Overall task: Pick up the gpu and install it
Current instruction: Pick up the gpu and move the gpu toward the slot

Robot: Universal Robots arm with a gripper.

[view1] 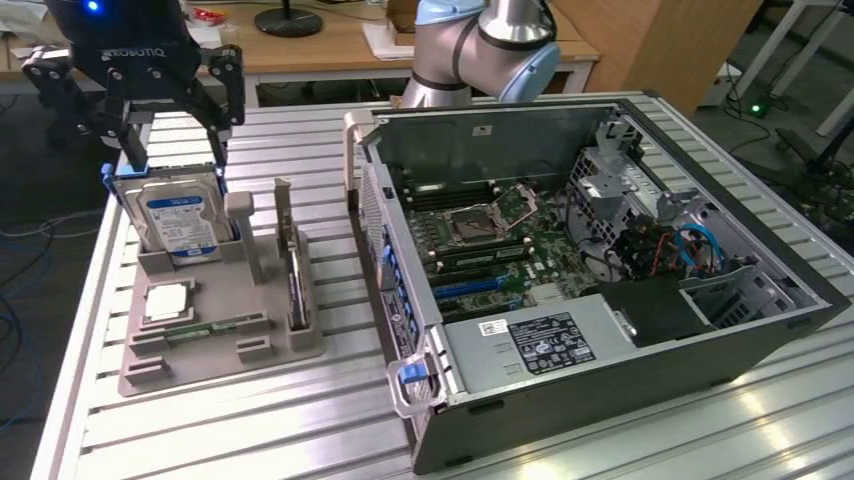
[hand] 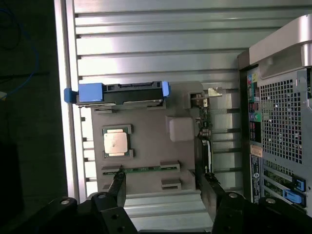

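Slatted metal surface (view1: 200, 430). The open computer case (view1: 587, 260) lies on its side at 3 o'clock of the grey parts tray (view1: 214, 350).

In the tray, the hard drive (view1: 180, 220) stands upright. The gpu (view1: 291, 270) stands on edge in its slot at 3 o'clock of the drive, untouched. The processor chip (view1: 167, 300) lies flat and the memory stick (view1: 214, 328) stands on edge at 6 o'clock.

The gripper (view1: 176, 155) hangs over the drive, fingers apart and empty.

Judged step: approach, with the pick not begun. A grasp calls for the jaws to straddle the card's thin top edge.

The exterior view gives the motherboard (view1: 494, 240). The blue slot there is possibly the target, but it is unclear. The wrist view gives the gpu (hand: 205, 129) edge-on beside the case's rear grille (hand: 280, 122).
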